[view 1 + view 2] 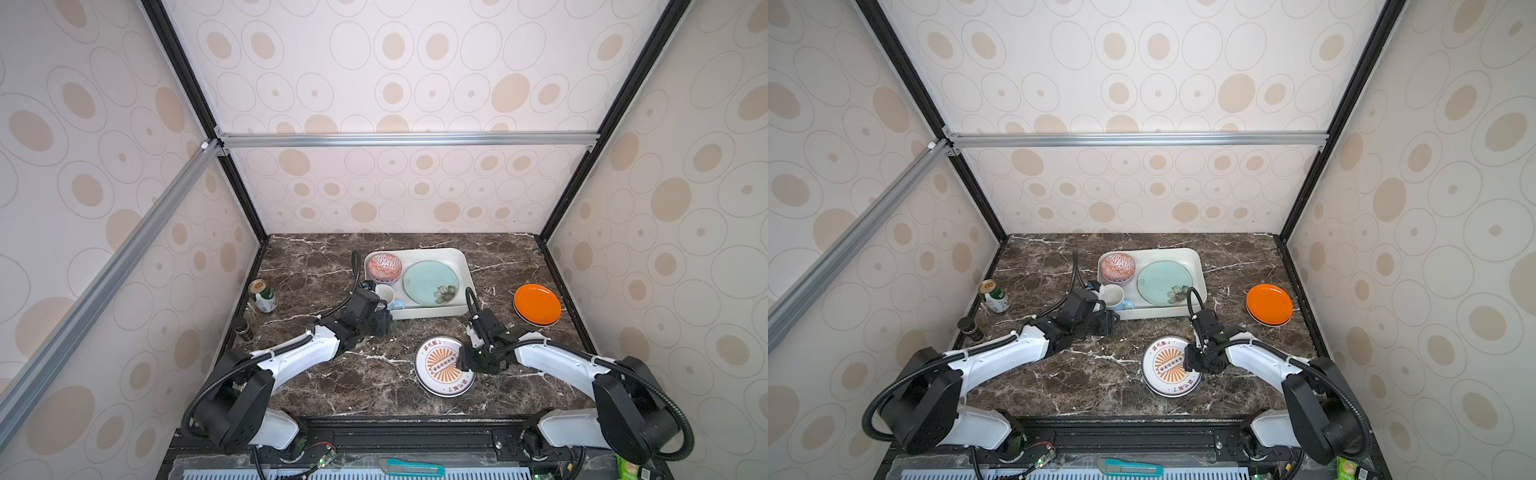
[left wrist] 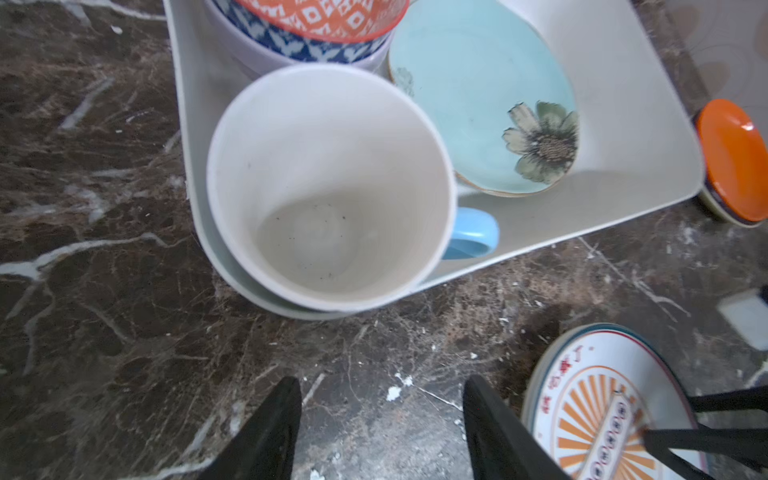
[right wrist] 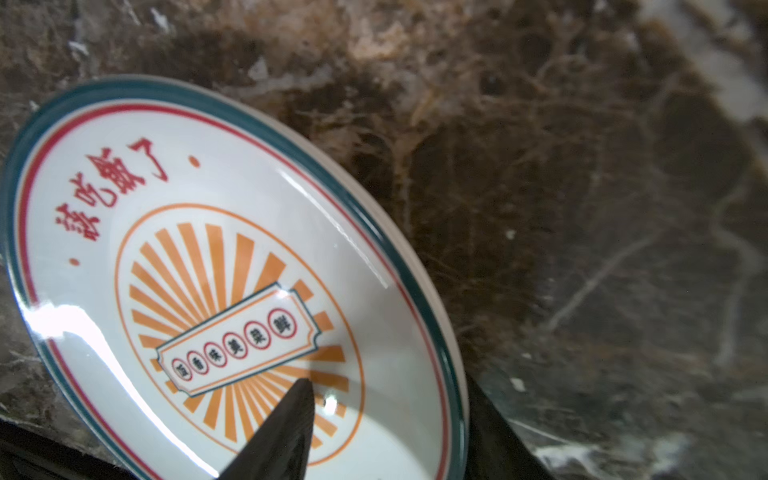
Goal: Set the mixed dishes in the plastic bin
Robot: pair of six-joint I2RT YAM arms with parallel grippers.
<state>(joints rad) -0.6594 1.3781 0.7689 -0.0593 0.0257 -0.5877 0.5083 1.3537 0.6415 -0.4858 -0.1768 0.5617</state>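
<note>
Now, in a top view the orange-sunburst plate (image 1: 432,370) lies on the table (image 1: 332,374), short of the plastic bin (image 1: 415,250). Left wrist: left gripper (image 2: 380,386) gapes, empty. Right wrist: right gripper (image 3: 390,384) straddles the plate's rim, unclamped; close squarely, lift level.

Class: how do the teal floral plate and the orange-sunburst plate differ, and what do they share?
The teal floral plate is teal with one flower; the orange-sunburst plate is white with orange rays. The teal floral plate lies in the plastic bin; the orange-sunburst plate sits on the table. The right end effector straddles the orange-sunburst plate's rim, not the teal floral plate's. Both are round.
</note>
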